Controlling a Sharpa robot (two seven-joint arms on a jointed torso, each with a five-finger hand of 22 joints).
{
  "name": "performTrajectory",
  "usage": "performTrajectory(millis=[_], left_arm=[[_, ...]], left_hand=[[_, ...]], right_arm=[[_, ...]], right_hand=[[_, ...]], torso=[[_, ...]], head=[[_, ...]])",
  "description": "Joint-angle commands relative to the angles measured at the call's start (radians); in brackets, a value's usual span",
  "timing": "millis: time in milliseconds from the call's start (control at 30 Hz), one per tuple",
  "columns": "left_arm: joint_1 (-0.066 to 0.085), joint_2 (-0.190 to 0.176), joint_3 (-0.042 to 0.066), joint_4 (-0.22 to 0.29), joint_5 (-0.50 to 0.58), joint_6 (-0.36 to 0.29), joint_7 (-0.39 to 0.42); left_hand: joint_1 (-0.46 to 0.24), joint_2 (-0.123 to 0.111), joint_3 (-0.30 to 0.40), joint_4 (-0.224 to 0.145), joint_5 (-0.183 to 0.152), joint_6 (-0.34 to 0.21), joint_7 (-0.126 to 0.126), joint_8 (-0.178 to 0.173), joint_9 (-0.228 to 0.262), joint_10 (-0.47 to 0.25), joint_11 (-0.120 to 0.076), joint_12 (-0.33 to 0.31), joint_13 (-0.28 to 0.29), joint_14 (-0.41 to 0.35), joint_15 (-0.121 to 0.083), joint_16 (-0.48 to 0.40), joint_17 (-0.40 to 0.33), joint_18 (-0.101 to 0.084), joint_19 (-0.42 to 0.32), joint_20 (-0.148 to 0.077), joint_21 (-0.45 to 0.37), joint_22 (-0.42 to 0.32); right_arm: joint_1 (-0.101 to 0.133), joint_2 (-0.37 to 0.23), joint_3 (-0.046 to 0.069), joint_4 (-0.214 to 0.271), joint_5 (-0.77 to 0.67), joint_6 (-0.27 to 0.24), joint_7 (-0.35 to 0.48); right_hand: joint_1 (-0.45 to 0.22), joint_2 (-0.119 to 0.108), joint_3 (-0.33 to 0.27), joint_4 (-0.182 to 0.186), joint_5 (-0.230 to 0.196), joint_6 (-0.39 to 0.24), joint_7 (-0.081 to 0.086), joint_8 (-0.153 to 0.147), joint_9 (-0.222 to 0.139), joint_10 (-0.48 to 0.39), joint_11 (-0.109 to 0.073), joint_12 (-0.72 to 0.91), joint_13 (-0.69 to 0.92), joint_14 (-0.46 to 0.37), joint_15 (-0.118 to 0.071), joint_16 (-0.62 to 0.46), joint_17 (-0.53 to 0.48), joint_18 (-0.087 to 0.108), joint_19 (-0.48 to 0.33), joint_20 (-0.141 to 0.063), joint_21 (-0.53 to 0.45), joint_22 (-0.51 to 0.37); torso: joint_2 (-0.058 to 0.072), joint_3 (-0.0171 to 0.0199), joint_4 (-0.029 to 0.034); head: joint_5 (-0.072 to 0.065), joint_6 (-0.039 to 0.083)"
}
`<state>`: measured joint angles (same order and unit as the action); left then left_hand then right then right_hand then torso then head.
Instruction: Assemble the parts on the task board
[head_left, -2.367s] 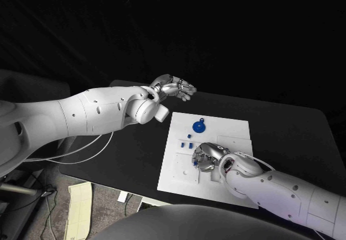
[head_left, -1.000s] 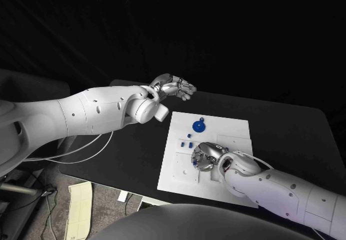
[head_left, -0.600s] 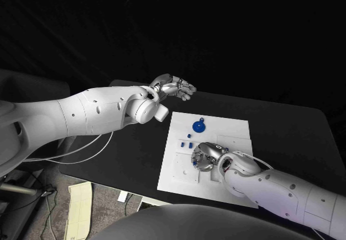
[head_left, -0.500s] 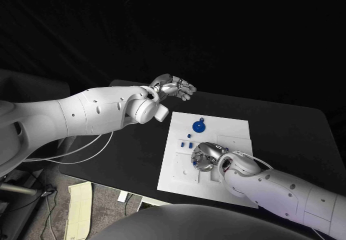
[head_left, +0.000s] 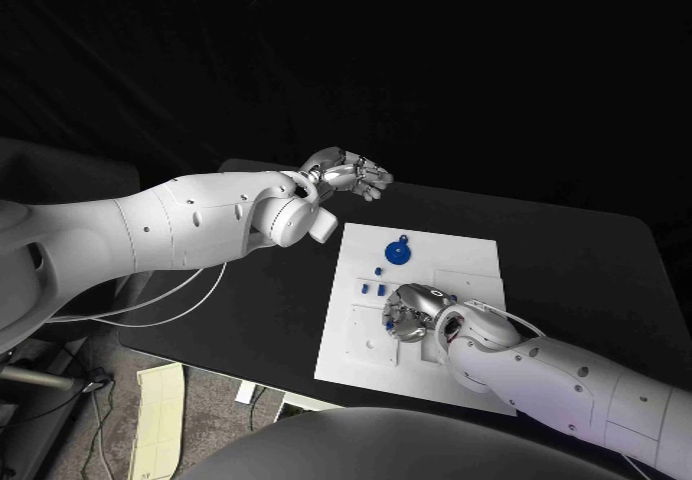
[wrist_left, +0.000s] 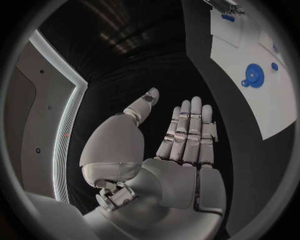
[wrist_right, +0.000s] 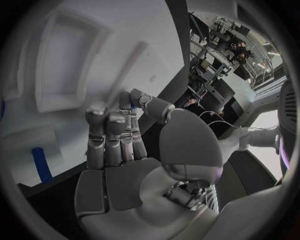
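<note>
Blue part (head_left: 388, 324) beside right hand (head_left: 415, 312)

The surface (head_left: 577, 250) is looking plain black, no pattern on it at all. The task board (head_left: 462, 262) sitting on it is showing up solid white, with faint outlines of recesses and nothing printed. The parts are popping in bright blue: a round blue disc (head_left: 397, 251) with a little tab near the far end, and a pair of small blue pieces (head_left: 372, 290) side by side nearer the middle. The left robot hand (head_left: 351, 174) is gleaming silver with darker grey bits, same deal with the right robot hand (head_left: 411, 311). Both arms are coming across as smooth glossy white.
</note>
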<state>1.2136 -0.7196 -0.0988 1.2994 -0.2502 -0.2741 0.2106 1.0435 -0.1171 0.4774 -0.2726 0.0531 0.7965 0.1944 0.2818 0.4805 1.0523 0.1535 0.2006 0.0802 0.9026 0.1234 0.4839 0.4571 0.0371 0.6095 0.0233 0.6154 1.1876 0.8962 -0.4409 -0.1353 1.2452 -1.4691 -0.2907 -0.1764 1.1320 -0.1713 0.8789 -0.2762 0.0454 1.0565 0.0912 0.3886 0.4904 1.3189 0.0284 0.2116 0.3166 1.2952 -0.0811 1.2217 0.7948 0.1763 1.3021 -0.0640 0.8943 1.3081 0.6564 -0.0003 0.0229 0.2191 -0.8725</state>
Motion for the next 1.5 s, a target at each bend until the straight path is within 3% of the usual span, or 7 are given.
performTrajectory(millis=[33,767,1067,1500], left_arm=[[0.001,0.002,0.001,0.003,-0.001,0.0,0.006],[0.001,0.001,0.001,0.004,-0.001,0.0,0.006],[0.001,0.001,0.001,0.005,-0.001,0.0,0.007],[0.001,0.0,0.001,0.005,-0.001,0.001,0.005]], left_hand=[[0.005,-0.006,0.002,0.007,-0.001,-0.007,-0.001,0.005,-0.002,0.002,0.002,-0.007,-0.001,0.006,0.003,-0.006,0.002,0.015,0.005,0.003,-0.005,0.001],[0.006,-0.006,0.002,0.007,-0.001,-0.007,-0.001,0.006,-0.002,0.003,0.001,-0.007,-0.002,0.007,0.003,-0.008,0.004,0.015,0.005,0.003,-0.006,0.002],[0.006,-0.005,0.002,0.007,-0.001,-0.008,-0.001,0.006,-0.002,0.003,0.001,-0.008,-0.002,0.007,0.003,-0.009,0.005,0.015,0.005,0.003,-0.006,0.003],[0.006,-0.006,0.002,0.007,-0.002,-0.008,-0.001,0.006,-0.002,0.003,0.001,-0.008,-0.003,0.007,0.003,-0.01,0.007,0.015,0.005,0.003,-0.007,0.003]], right_arm=[[-0.001,0.003,0.0,-0.001,-0.008,0.021,0.003],[-0.001,0.007,-0.001,-0.007,-0.019,0.027,-0.001],[-0.001,0.004,-0.002,-0.005,-0.088,0.039,-0.012],[-0.002,0.004,-0.004,-0.005,-0.175,0.015,-0.029]], right_hand=[[-0.004,0.004,0.0,-0.005,0.004,-0.002,0.007,0.005,0.001,-0.009,-0.001,-0.004,0.001,-0.006,-0.003,-0.003,0.0,0.086,-0.002,-0.005,-0.001,0.011],[-0.004,0.005,0.0,-0.006,0.004,-0.002,0.007,0.004,0.002,-0.01,-0.001,-0.005,0.003,-0.006,-0.003,-0.003,0.0,0.086,-0.002,-0.005,-0.001,0.012],[-0.004,0.005,0.0,-0.007,0.004,-0.002,0.007,0.004,0.003,-0.01,-0.001,-0.005,0.005,-0.007,-0.003,-0.003,0.001,0.086,-0.003,-0.005,0.0,0.012],[-0.002,0.004,0.002,-0.008,0.003,-0.003,0.007,0.003,0.004,-0.011,-0.001,-0.006,0.006,-0.007,-0.003,-0.003,0.001,0.086,-0.003,-0.006,0.0,0.012]], torso=[[0.0,-0.0001,0.0001],[0.0,0.0001,-0.0001],[0.0,0.0003,-0.0005],[0.0,0.0,-0.0004]], head=[[0.001,0.0],[0.003,0.0],[0.003,0.0],[0.0,0.0]])
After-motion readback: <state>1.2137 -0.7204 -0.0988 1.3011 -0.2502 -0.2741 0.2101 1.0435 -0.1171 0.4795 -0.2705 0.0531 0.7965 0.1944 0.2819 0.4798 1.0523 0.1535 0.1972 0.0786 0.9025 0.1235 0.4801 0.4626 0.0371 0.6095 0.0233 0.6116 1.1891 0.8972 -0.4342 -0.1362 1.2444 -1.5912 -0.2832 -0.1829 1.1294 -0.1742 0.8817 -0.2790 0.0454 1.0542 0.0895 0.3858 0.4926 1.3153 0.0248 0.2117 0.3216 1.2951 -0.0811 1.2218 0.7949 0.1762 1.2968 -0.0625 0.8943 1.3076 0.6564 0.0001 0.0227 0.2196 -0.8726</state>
